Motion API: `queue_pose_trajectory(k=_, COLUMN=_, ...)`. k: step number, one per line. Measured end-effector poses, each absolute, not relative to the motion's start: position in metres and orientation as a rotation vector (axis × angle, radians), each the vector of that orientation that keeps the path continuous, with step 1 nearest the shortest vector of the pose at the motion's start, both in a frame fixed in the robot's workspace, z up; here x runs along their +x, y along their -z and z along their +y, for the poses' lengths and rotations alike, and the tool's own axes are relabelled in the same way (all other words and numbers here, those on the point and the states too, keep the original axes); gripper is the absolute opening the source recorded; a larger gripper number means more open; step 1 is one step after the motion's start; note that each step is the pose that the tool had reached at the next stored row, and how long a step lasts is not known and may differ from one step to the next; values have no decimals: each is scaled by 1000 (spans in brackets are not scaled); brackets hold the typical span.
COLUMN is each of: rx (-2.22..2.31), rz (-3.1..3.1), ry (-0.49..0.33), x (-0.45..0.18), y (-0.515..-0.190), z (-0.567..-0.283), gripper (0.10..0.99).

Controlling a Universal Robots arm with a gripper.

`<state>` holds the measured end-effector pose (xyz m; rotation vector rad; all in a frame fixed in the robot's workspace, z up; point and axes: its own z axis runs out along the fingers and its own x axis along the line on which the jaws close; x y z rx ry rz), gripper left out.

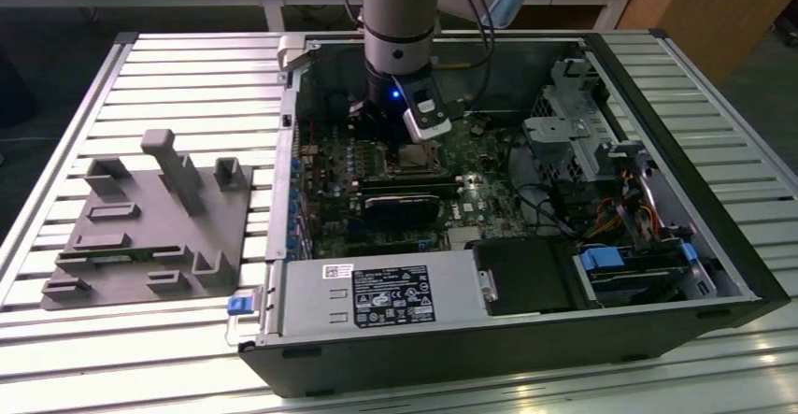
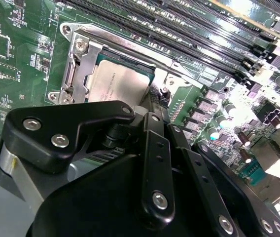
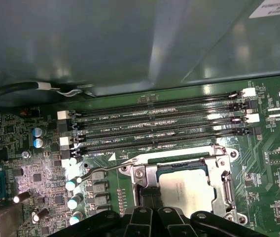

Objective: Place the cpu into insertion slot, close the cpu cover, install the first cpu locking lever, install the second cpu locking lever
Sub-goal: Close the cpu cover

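The cpu (image 3: pixel 189 190) (image 2: pixel 118 86), a dull silver square, lies in the insertion slot (image 3: pixel 179 168) on the green board. The silvery cpu cover (image 3: pixel 222 180) (image 2: pixel 81 61) lies flat around it, and the chip shows through its cut-out. A thin wire locking lever (image 3: pixel 105 169) runs along one side of the socket, its handle end sticking out past the corner. My gripper (image 2: pixel 152 111) (image 3: pixel 155 212) (image 1: pixel 402 150) hangs low over the socket's edge, shut with nothing in it. Its black body hides the near side of the socket in both wrist views.
Long black memory slots (image 3: pixel 159 126) run beside the socket. The open computer case (image 1: pixel 735 274) encloses the board, with a black graphics card (image 1: pixel 402 201), a drive cage (image 1: pixel 567 134) and a power supply (image 1: pixel 374 292). A grey fixture block (image 1: pixel 149 232) sits on the table at the exterior view's left.
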<state>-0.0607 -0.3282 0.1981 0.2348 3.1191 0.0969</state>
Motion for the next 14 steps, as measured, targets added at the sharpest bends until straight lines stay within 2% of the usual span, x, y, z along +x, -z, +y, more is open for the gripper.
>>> queue_pose_trajectory(k=14, rx=235, rz=3119, ry=-97, x=-61, y=-207, z=-328, gripper=106)
